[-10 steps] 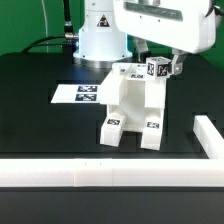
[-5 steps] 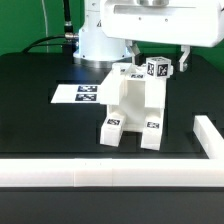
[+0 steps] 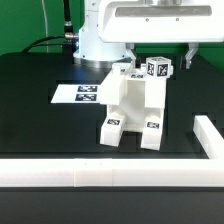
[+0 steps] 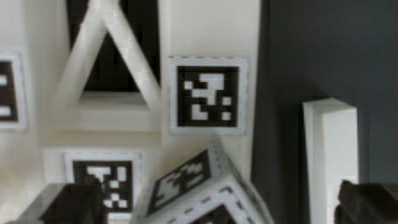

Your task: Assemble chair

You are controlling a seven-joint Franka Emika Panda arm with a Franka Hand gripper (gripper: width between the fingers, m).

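- Seeing, in the exterior view, the chair tipped onto its front mid-way across the table. It looks mostly joined, and I can't tell what's left to fit.
- The gripper hangs just above its top, jaws wide, holding nothing.
- Room: the marker board is near on the exterior view's left. The border rail runs in front and right, well apart.
- Wrist view: the chair lies close below the fingertips, ungripped.

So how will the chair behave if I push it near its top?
Likely stiff: the chair is chunky plastic. Its glossy faces could slip in a loose pinch. Lying on its front with its back on top, it may tip under a high push rather than slide.
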